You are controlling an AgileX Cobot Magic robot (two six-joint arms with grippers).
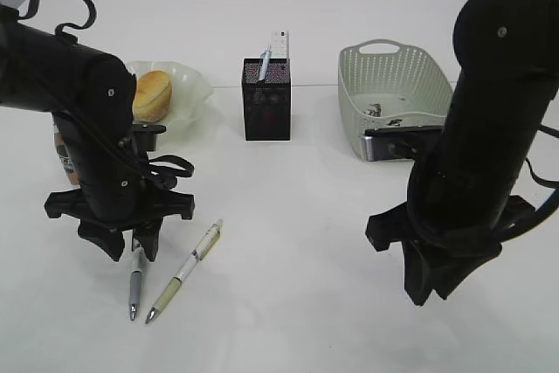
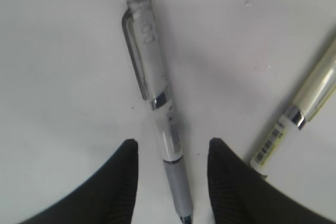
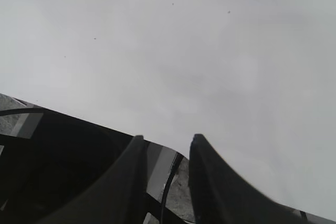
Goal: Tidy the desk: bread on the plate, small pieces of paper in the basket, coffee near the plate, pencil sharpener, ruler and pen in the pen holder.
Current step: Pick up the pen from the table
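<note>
Left end effector: down at the counter, jaws apart and straddling the grey pen near its grip end; released, no contact visible yet.
Right end effector: hangs low over bare counter at the right, jaws parted with nothing between them.
Grey pen: lies flat on the counter, front left, tip toward the camera in the exterior view.
Second pen: cream-and-white, just beside the grey one, angled apart from it, not touching.
Pen holder: black mesh cup at centre, ruler and a blue-barrelled pen already standing in it.
Bread: on the whitish plate.
Basket: at right, small paper wads inside.
Step in hand: picking up the grey pen, by the look of it.
Next move: clench squarely on the barrel, lift clear of the neighbouring pen, carry to the holder and drop it in upright.
</note>
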